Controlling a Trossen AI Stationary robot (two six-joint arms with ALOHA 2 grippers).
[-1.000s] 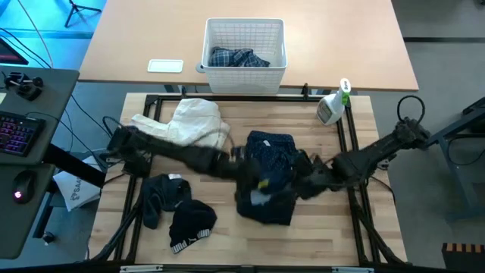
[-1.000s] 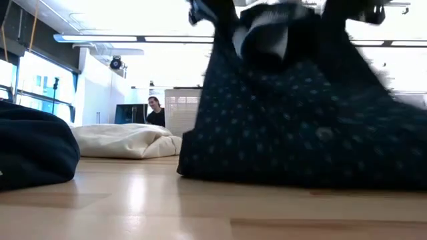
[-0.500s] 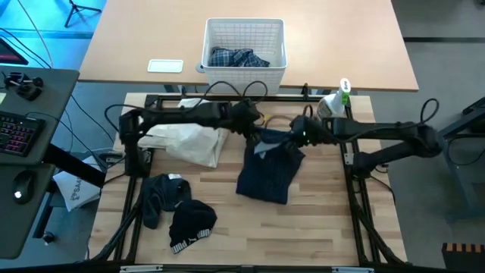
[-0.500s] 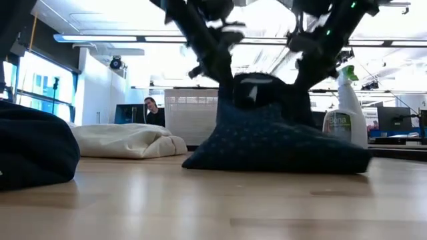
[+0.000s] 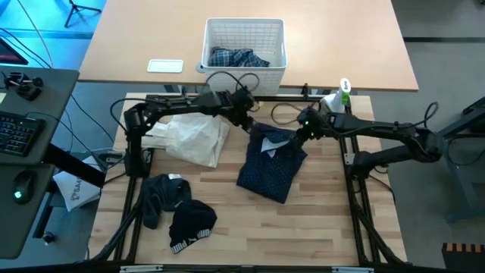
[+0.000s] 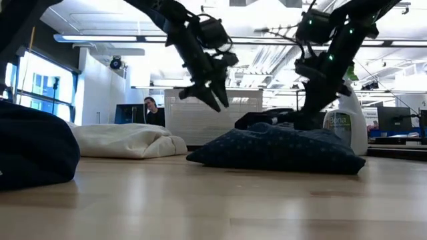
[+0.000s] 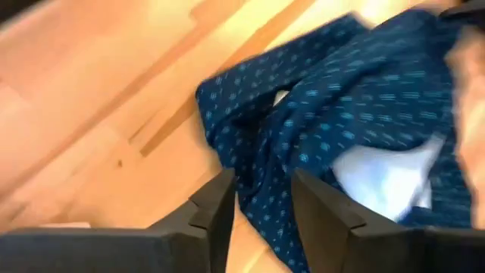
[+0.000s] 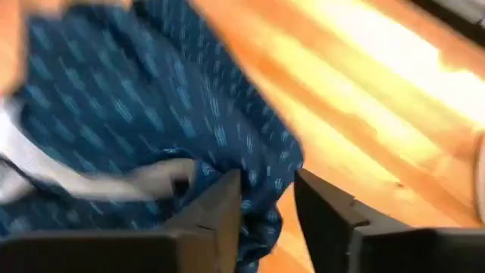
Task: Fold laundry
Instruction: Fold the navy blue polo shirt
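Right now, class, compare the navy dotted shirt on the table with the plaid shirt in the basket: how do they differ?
The navy dotted shirt lies folded on the wooden table, between both grippers; the plaid shirt sits crumpled inside the white basket. The navy shirt carries tiny pale dots; the plaid one has blue-and-white checks. The navy shirt shows more area than the plaid one. Both are blue garments.

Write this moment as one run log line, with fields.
left gripper: open, above table | right gripper: open, at navy shirt | navy shirt: on table, released

Navy shirt (image 5: 273, 162) with tiny white dots (white inner lining), cream cloth (image 5: 191, 134) beside it, blue-and-white plaid shirt (image 5: 238, 58) in white basket (image 5: 244, 31).
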